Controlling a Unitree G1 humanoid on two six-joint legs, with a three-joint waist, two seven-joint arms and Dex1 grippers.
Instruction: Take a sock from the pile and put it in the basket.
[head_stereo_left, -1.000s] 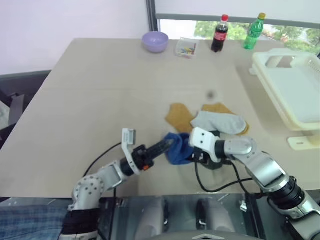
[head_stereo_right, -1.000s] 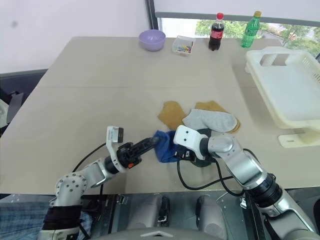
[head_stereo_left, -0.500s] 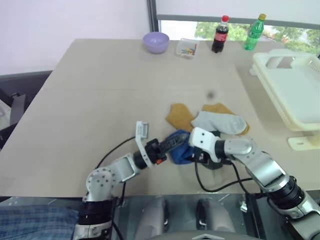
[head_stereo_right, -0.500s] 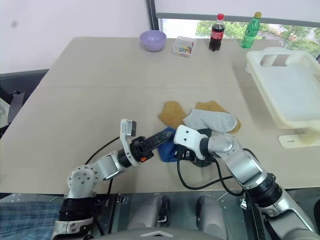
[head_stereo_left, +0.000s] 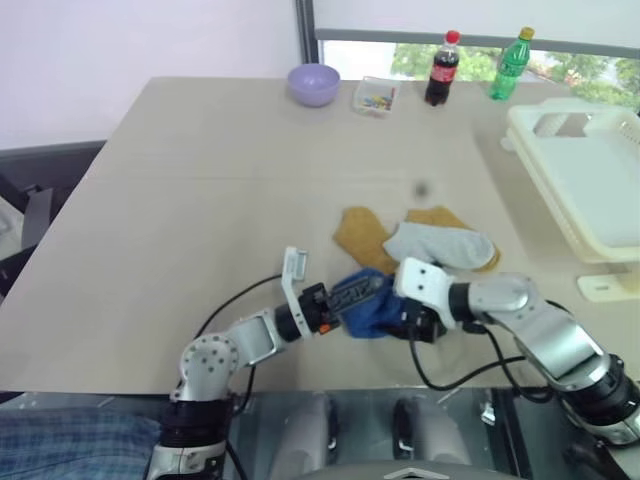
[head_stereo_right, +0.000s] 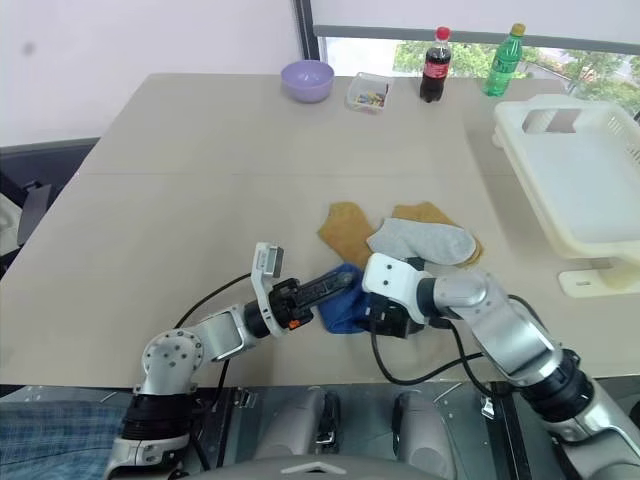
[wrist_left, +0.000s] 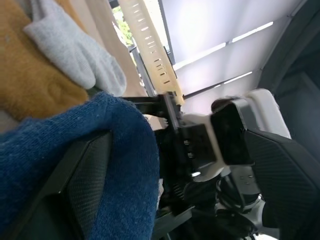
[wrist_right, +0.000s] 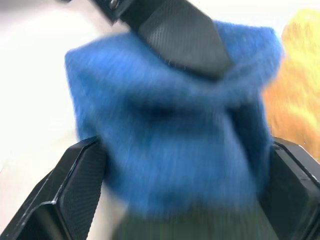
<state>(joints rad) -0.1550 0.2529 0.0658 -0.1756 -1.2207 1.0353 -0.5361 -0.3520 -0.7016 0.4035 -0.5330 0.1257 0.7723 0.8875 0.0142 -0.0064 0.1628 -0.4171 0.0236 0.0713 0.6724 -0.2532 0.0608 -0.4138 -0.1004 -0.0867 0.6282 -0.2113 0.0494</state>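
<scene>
**A:** What is the largest thing here?

**B:** A wide beige table (head_stereo_left: 200, 190). At its 3 o'clock edge sits the basket (head_stereo_left: 585, 180), cream-white with slotted sides.

**A:** And the robot's arms?

**B:** Both come in from 6 o'clock and meet near the front edge. The left tool (head_stereo_left: 362, 292) points toward 3 o'clock; its fingers are spread wide, with a blue sock (head_stereo_left: 375, 312) against one of them. The right tool (head_stereo_left: 408, 322) faces it from 3 o'clock, just beside the sock; its fingers stand apart on either side of the blue fabric, released rather than pinching it.

**A:** Where is the pile?

**B:** The pile (head_stereo_left: 420, 240) lies at about 12 o'clock from the two tools, on the table between them and the far edge: a grey sock (head_stereo_left: 440, 243) over two mustard socks (head_stereo_left: 360, 232), touching one another. The blue sock sits just at its near side.

**A:** Anything smaller?

**B:** Along the far edge, at 12 o'clock: a lilac bowl (head_stereo_left: 311, 83), a clear tray (head_stereo_left: 373, 96), a cola bottle (head_stereo_left: 440, 68) and a green bottle (head_stereo_left: 508, 63).
</scene>
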